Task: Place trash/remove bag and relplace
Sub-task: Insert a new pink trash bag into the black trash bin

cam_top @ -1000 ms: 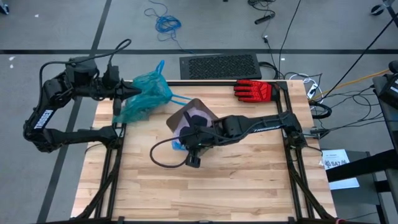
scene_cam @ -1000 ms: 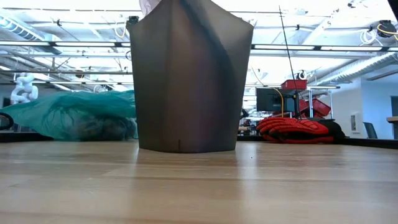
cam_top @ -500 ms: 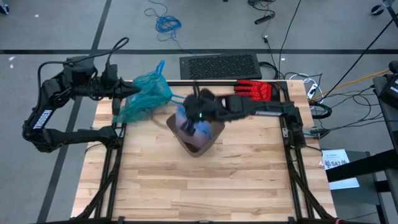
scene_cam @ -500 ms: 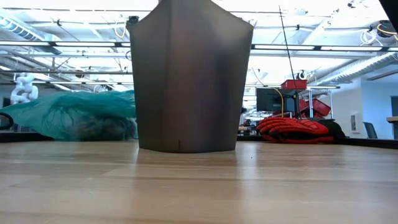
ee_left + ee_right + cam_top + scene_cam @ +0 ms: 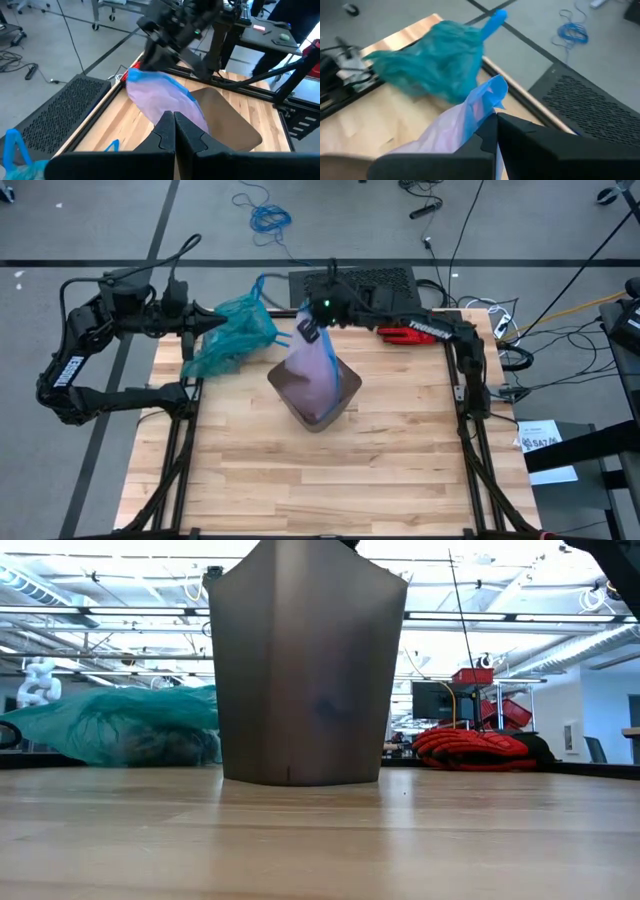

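A: Where is the teal bag (image 5: 232,332) seen?

B: It is seen at the far left corner of the desk (image 5: 330,470), lying in a soft heap. A dark lump can be seen through it in the low view. What the lump is cannot be told.

A: And the left pincer (image 5: 208,323)?

B: It is held high above the desk, well clear of the teal bag. Its fingers are pressed tight together. The plastic is not pinched between them: the bag is seen off to the side in the left wrist view.

A: Is another bag seen?

B: Yes. A pink bag (image 5: 318,367) with a blue edge is stretched up out of the brown bin near the middle of the desk. Its lower part is down inside the bin.

A: What is it held by?

B: Its top is gripped by the right pincer (image 5: 312,327). The fingers are shut on the blue edge. The right pincer is held up high over the far edge of the desk, just beside the teal bag, and the pink bag hangs below it.

A: What else is on the desk?

B: A red glove (image 5: 408,332) is seen at the far right corner, partly under the right arm.
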You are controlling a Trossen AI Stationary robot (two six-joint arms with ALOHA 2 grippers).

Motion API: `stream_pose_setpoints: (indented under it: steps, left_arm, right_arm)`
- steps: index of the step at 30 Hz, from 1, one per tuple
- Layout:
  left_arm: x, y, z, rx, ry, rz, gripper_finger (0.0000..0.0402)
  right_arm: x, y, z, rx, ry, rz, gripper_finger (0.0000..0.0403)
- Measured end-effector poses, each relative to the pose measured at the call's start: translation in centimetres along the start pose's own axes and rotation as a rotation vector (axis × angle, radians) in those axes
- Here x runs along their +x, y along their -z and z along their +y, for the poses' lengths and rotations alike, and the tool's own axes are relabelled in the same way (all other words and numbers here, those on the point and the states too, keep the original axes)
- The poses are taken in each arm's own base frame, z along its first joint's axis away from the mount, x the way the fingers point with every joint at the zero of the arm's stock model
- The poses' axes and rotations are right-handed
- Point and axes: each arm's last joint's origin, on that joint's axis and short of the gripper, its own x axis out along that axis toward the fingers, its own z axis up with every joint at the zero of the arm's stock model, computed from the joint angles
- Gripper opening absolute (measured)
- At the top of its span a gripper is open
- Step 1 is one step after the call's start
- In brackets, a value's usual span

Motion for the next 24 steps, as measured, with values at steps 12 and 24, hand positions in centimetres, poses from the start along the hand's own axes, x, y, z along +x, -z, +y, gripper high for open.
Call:
stream_pose_setpoints:
  steps: [12,24]
  left_arm:
    - [1.7,-1.0,0.6,0.011,-0.006,-0.029,0.0000]
    - [2.4,-1.0,0.9,0.029,-0.010,-0.007,0.0000]
  right_arm:
    - [3.4,-0.9,-5.3,0.096,-0.090,0.113,0.0022]
    - [-4.2,-2.1,-6.9,0.056,-0.151,0.050,0.0201]
